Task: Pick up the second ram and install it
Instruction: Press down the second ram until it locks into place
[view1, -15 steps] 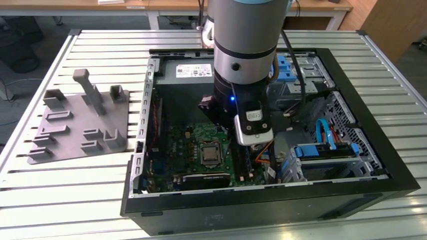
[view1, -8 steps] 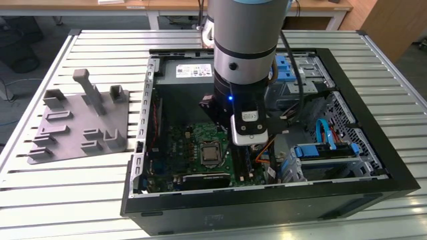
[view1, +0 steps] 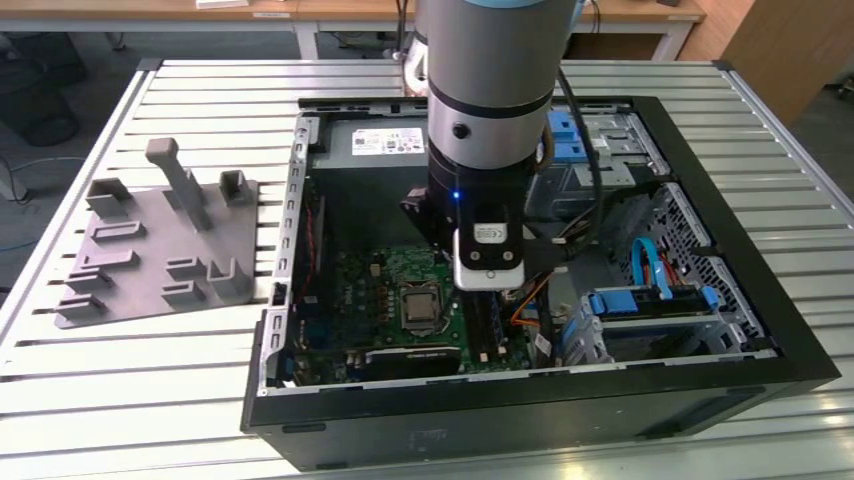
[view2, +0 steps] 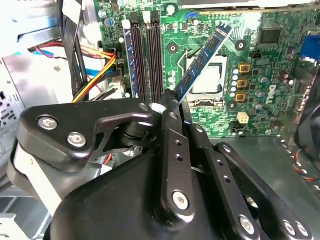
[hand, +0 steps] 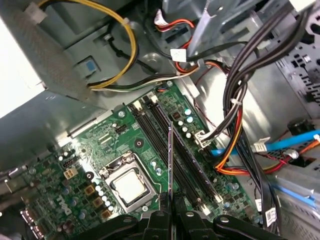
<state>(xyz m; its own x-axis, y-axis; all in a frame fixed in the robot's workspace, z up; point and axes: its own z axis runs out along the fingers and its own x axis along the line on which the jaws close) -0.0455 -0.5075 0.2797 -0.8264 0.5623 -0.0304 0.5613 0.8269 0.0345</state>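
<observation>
My gripper (view2: 173, 104) is shut on the second ram (view2: 202, 60), a thin dark board with a small light label that sticks out from the fingertips. It hangs tilted over the motherboard, crossing above the CPU socket (view2: 207, 80). In the first wrist view the ram (hand: 170, 160) is seen edge-on, held by the gripper (hand: 170, 209) just above the long black memory slots (hand: 186, 159). Another stick (view2: 130, 60) sits in the outermost slot, beside three bare slots (view2: 155, 55). In the exterior view the arm's wrist (view1: 487, 255) reaches down into the open PC case, over the board.
The open black PC case (view1: 747, 240) lies on a slatted white table (view1: 200, 90). A gray holder plate with blocks (view1: 160, 250) lies at the exterior view's left. Bundles of black, yellow and orange cables (hand: 235, 100) and blue drive brackets (view1: 647, 300) crowd the side next to the slots.
</observation>
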